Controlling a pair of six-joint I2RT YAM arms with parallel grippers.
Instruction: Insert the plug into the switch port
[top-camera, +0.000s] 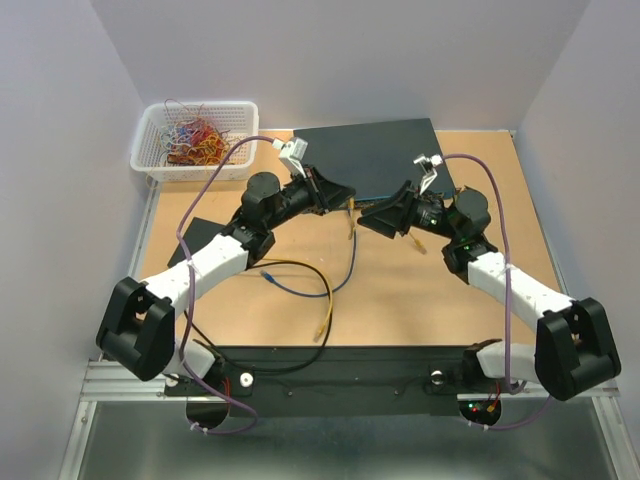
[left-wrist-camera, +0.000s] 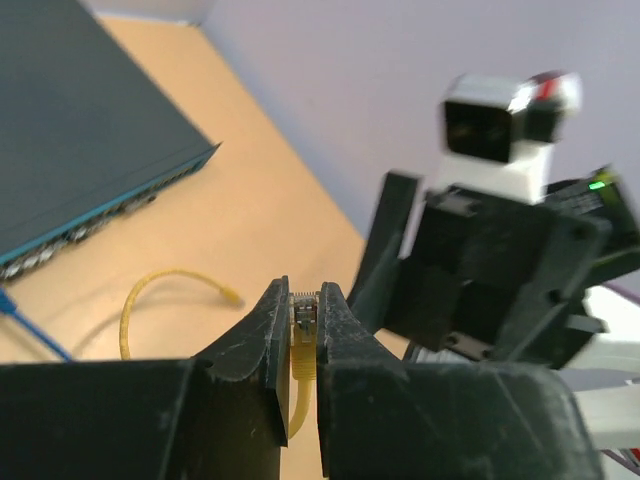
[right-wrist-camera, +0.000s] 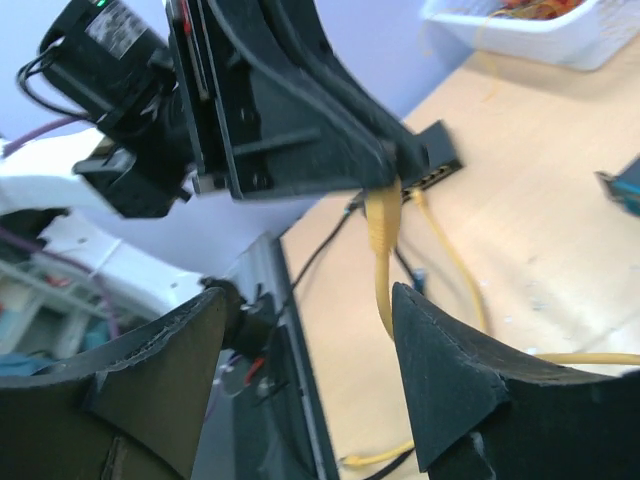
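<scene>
Nearest the arm bases, loose cables lie on the wooden table (top-camera: 420, 300): a yellow cable (top-camera: 323, 322) at about 6 o'clock from the table's middle, and a blue cable (top-camera: 270, 274) just left of it.

At mid-table the two grippers meet nose to nose. The left gripper (left-wrist-camera: 303, 305) is clenched on the yellow plug (left-wrist-camera: 304, 332). The plug stands upright between the pads, its clear tip just showing above them and its cord trailing down. At 3 o'clock from it, the right gripper (right-wrist-camera: 310, 293) is released, its jaws spread wide and holding nothing. The plug's cord hangs in the gap between its fingers, close to the right-hand one; whether it touches is unclear.

At 12 o'clock from the grippers lies the dark network switch (top-camera: 375, 150), flat on the table with its row of ports facing the arms. The plug is held apart from those ports.

Farthest off, at 10 o'clock, a white basket (top-camera: 195, 140) holds a tangle of coloured wires.
</scene>
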